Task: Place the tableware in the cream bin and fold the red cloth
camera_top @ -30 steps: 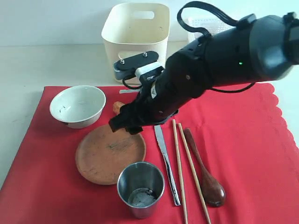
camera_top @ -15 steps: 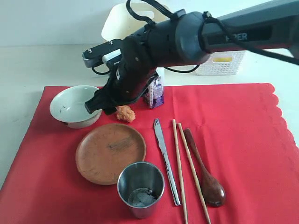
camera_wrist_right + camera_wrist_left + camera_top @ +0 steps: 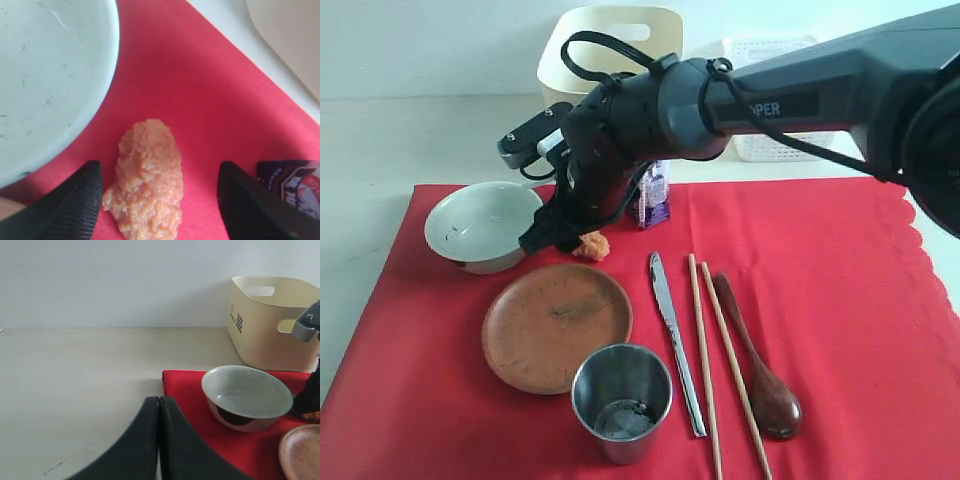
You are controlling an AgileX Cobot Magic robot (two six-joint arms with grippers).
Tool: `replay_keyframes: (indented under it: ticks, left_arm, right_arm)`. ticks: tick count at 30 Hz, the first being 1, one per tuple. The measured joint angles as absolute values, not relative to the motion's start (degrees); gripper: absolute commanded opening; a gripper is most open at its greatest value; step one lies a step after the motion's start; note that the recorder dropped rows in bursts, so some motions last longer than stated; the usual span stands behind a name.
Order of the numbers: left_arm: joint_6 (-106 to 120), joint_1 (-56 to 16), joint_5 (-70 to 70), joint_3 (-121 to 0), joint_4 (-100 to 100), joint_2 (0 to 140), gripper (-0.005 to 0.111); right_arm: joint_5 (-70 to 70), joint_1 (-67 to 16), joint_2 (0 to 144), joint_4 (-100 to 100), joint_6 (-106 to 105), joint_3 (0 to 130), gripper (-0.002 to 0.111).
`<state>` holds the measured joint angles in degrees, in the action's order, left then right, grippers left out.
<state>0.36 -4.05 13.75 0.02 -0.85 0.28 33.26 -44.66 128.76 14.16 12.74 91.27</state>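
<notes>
On the red cloth (image 3: 840, 300) lie a pale bowl (image 3: 480, 225), a brown plate (image 3: 557, 325), a steel cup (image 3: 621, 400), a knife (image 3: 672, 335), chopsticks (image 3: 705, 350) and a dark wooden spoon (image 3: 760, 370). The cream bin (image 3: 610, 40) stands behind the cloth. My right gripper (image 3: 565, 240) is low beside the bowl (image 3: 45, 75). It is open (image 3: 160, 167), and an orange crumbly food piece (image 3: 147, 185) lies between its fingers, untouched. My left gripper (image 3: 159, 399) is shut and empty over the bare table, short of the cloth's corner and the bowl (image 3: 247, 395).
A purple milk carton (image 3: 653, 195) stands just behind the right gripper, near the food piece. A white lattice basket (image 3: 775, 145) sits at the back right, partly behind the right arm. The cloth's far right part holds nothing.
The right arm swung left from above the plate and came down beside the bowl, its open jaws now either side of the orange food piece. The carton came into view.
</notes>
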Motion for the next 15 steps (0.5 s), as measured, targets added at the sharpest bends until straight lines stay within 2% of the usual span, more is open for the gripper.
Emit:
replay_keyframes:
  ticks: [8, 15]
  left_arm:
    - [0.4, -4.0, 13.8, 0.0, -0.8, 0.3, 0.001]
    - [0.4, -4.0, 13.8, 0.0, -0.8, 0.3, 0.001]
  right_arm:
    - [32.9, -44.7, 128.9, 14.7, 12.9, 91.4, 0.0]
    - [34.2, -44.4, 127.8, 15.8, 13.6, 91.5, 0.0]
